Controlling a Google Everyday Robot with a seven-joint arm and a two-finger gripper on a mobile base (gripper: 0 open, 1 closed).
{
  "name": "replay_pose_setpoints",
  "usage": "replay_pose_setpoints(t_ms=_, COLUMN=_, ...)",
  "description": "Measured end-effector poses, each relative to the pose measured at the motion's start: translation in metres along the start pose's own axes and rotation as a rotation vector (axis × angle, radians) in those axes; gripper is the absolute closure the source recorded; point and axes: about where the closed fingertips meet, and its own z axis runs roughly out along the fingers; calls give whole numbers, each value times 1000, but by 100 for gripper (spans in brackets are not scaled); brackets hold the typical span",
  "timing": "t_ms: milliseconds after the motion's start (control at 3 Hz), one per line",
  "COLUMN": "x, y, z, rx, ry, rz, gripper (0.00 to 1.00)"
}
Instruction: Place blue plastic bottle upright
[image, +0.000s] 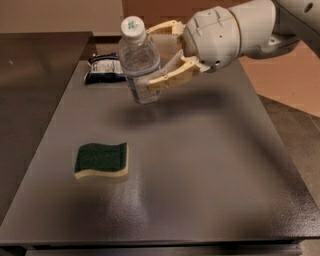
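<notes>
**Bottle held upright in the gripper over the far part of the table**

The gripper (151, 57) reaches in from the upper right, at the end of a bulky white arm (250, 27), and sits over the far half of the dark grey table (210, 170). Its two cream-coloured fingers (172, 75) are closed around the blue plastic bottle (139, 60), one on the far side near the bottle's shoulder and one on the near side across its lower half.

The bottle is clear, with a white cap (132, 25) at the top, and stands nearly upright in the grip, its top leaning a little to the left. Its base is well above the table surface, and a soft dark shadow spreads on the table below it and to its right. The base does not touch the table; it is held up in the air.

Just behind and to the left of the bottle, near the far left corner of the table, lies a dark blue snack packet (104, 70), flat and crinkled. It is partly hidden by the bottle.

On the near left part of the table lies a sponge (101, 160), green face up with a pale yellow layer under it. It is well apart from both the bottle and the gripper.
</notes>
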Motion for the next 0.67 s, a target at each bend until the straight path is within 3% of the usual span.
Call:
replay_pose_setpoints(t_ms=333, x=14, y=11, z=2, rx=-32, ry=-17, rz=54, gripper=100)
replay_pose_setpoints(t_ms=667, x=14, y=11, z=2, rx=-33, ry=-17, rz=55, gripper=100)
